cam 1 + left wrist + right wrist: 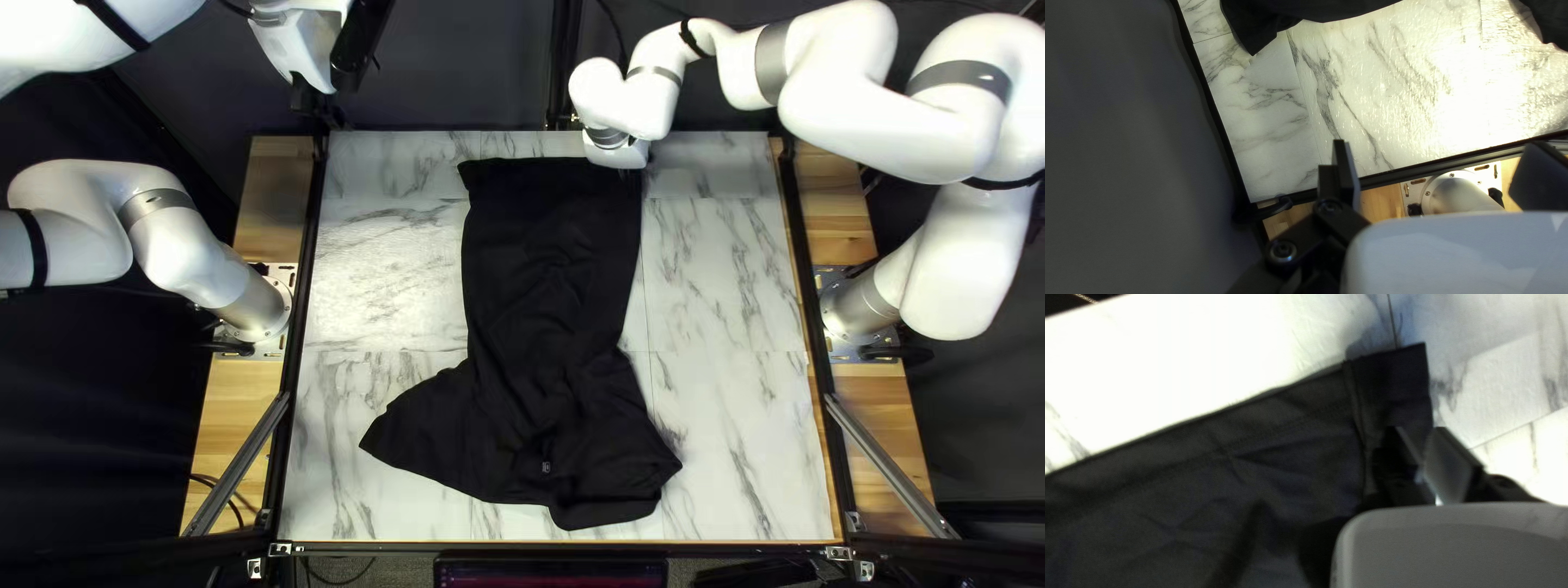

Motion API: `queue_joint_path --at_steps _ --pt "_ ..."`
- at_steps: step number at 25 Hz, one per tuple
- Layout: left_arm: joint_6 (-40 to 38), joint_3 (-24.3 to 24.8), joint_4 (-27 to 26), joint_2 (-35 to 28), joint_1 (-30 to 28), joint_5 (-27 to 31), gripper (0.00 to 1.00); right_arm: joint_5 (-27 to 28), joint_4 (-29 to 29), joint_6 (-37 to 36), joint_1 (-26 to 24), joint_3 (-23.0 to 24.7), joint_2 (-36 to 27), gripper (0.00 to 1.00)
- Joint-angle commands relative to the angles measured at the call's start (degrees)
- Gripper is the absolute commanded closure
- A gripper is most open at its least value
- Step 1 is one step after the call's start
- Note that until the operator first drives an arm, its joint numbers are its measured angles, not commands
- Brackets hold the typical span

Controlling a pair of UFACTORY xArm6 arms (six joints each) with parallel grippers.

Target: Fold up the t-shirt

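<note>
The black t-shirt [544, 272] lies lengthwise on the marble-patterned table, its straight end far, its wider, rumpled part near. At the shirt's far right corner in the top left view is my right gripper [631, 172], low and mostly hidden by its arm. In the right wrist view, the right gripper [1421, 443] has its fingers slightly apart over the edge of the shirt [1274, 463], beside a stitched band. My left gripper [314, 103] is raised beyond the table's far left corner. Its wrist view shows the left gripper [1440, 169] wide open, away from the shirt [1306, 10].
Bare marble tabletop [381, 261] flanks the shirt on both sides. Black rails edge the table, with wooden strips [245, 403] and the arm bases outside them. A dark curtain [457, 65] hangs behind the far edge; a screen [550, 572] stands beyond the near edge.
</note>
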Motion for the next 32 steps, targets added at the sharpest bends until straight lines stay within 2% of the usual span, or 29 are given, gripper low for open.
queue_joint_path --at_steps 1,13,30,32 --pt "0.0 0.0 0.0 0.0 0.0 0.0 0.0 0.6 -0.19 -0.03 -0.1 -0.43 0.25 0.0" --pt "0.0 0.0 0.0 0.0 0.0 0.0 0.0 1.04 -0.07 -1.61 -1.16 0.52 0.04 0.0" --pt "0.0 0.0 0.0 0.0 0.0 0.0 0.0 1.41 0.26 -3.46 -1.26 -0.48 1.7 0.0" --pt "0.0 0.0 0.0 0.0 0.0 0.0 0.0 1.43 0.3 -3.48 -1.22 -0.63 1.97 0.04"
